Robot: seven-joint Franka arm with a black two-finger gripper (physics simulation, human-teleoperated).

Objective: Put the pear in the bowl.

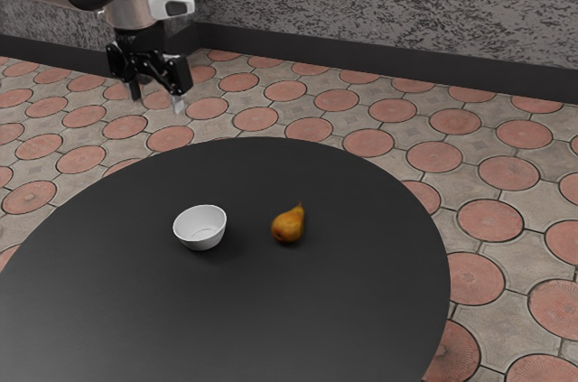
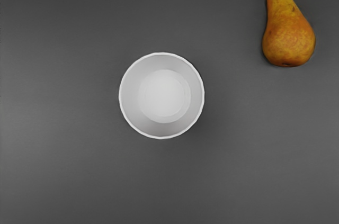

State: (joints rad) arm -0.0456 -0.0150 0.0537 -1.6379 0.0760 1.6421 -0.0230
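nearest is the bare front of the dark surface (image 1: pixel 298 328), smooth-looking, so a nudged pear might roll or skid on it rather than stay put.

farther in stands the white bowl (image 1: pixel 200 228), upright and empty. it looks light and narrow; if the hand came down over it instead of over the fruit, or swung across too low, it could be knocked or tipped.

about as far in, the pear (image 1: pixel 288 225) lies on its side on the surface, just beside the bowl toward the exterior view's right, not touching it. its neck points to the far side. a grip on that taper could squeeze it out, because the sides slope; a pinch across the belly seems safer. let go off-centre, it could catch the rim and topple out, being long for so small a bowl.

farthest is the pincer (image 1: pixel 156 97), raised well above and spread, with nothing between its fingers. the likely next step is to shift over the pear and descend; stopping short would mean striking it with a fingertip.
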